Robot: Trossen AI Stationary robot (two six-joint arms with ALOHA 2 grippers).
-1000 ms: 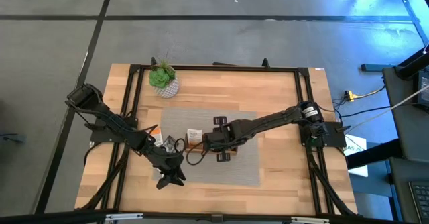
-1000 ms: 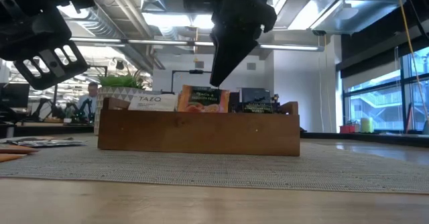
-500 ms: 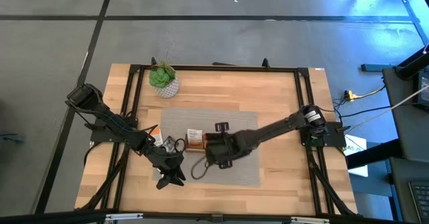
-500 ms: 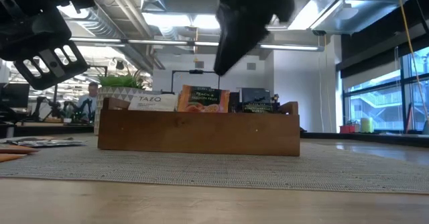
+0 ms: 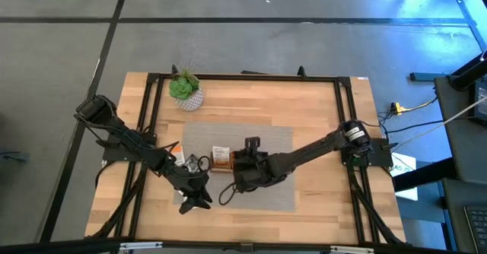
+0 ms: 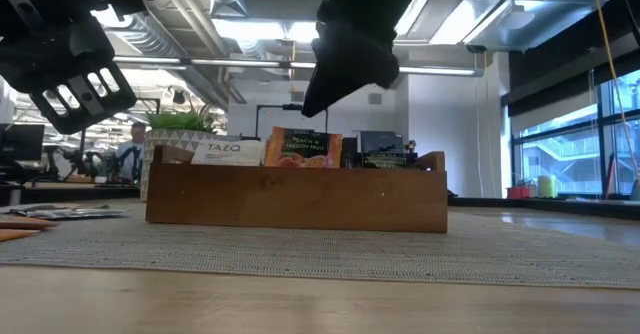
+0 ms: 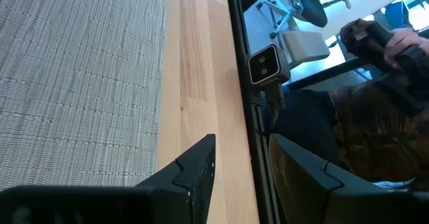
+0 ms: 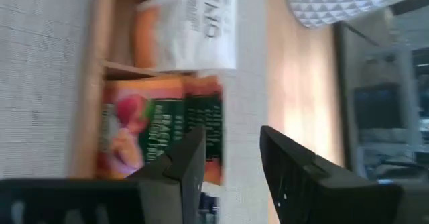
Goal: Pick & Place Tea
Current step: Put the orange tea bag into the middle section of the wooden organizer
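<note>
On the left of the table the left arm reaches over the edge of the grey woven mat (image 5: 278, 197), its left gripper (image 7: 241, 158) hovering low above the near wooden border. Its fingers stand parted with only air and table edge between them, so it holds nothing; it looks parked clear of the work. A few loose sachets (image 6: 62, 212) lie flat on the mat's left side, probably awaiting pickup.

Behind, near the far left corner, stands a small plant in a white pot (image 5: 185, 89), well apart from the action.

In the middle sits the wooden tray (image 6: 296, 197), with tea standing upright in its compartments: a white sachet (image 8: 200, 31) at one end, a peach-and-orange sachet (image 8: 161, 129) beside it, and darker ones (image 6: 385, 158) further right. Standing them on edge keeps the labels readable and the packing tight.

The right gripper (image 8: 231, 158) hangs just above the tray, fingers apart and empty, pointing at the peach compartment, which suggests a sachet has been dropped off there.
</note>
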